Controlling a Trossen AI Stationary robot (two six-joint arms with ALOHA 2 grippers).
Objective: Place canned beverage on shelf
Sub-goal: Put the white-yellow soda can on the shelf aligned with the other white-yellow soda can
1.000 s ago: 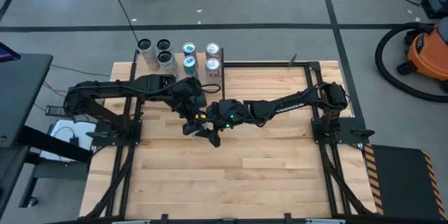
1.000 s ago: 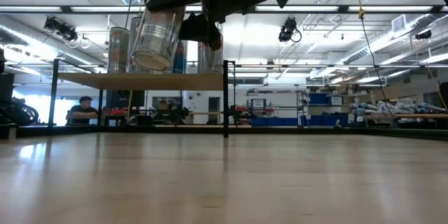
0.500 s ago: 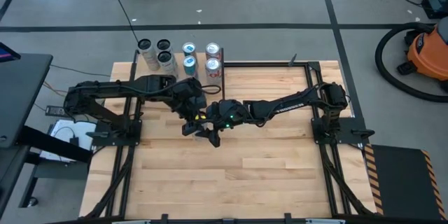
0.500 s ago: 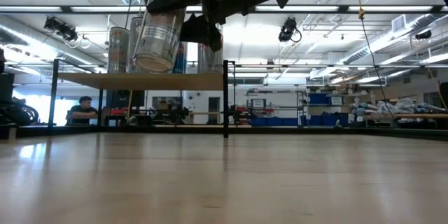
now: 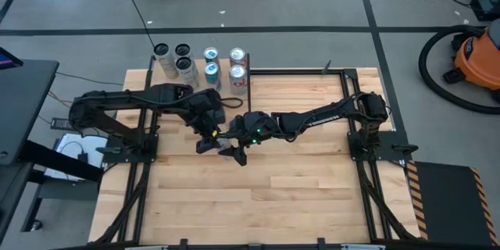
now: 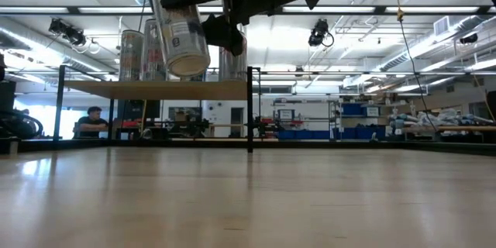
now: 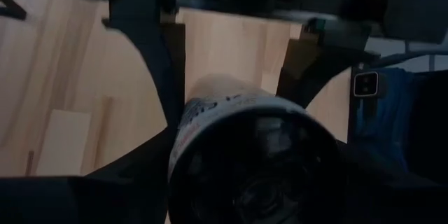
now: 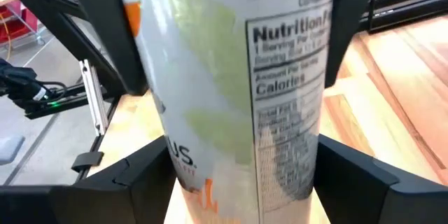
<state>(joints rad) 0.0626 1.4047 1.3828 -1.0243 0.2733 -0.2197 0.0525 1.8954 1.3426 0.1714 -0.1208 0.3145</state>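
Observation:
A white beverage can (image 6: 178, 27) with a printed nutrition label (image 8: 287, 77) hangs high above the table's middle, held by my left gripper (image 5: 205, 142). My right gripper (image 5: 236, 155) is open just to the right of it. Its fingers (image 8: 140, 178) stand on either side of the can's lower part, and I cannot tell whether they touch it. The pale-wood shelf (image 6: 155, 89) with thin black rods stands at the table's far left. Several other cans (image 5: 211, 62) stand upright on it. My left gripper pinches the can's side walls (image 8: 150, 56) between its two fingers (image 7: 150, 77). The fingers come from above and run along the can. One end of the can (image 7: 259, 161) faces the wrist. The can hangs clear of the table, tilted, its bottom rim (image 6: 188, 66) swung toward the table's right.
The shelf's black corner post (image 6: 249, 108) stands just right of the hanging can. The planked tabletop (image 5: 266, 195) spreads out in front of the grippers. Both arm bases (image 5: 125, 144) are clamped at the table's left and right edges.
My left gripper has gone a little toward the table's left and near edges with the can. The can has tipped: its bottom pointed toward the table's left before and now points toward the right. My right gripper has kept its place.

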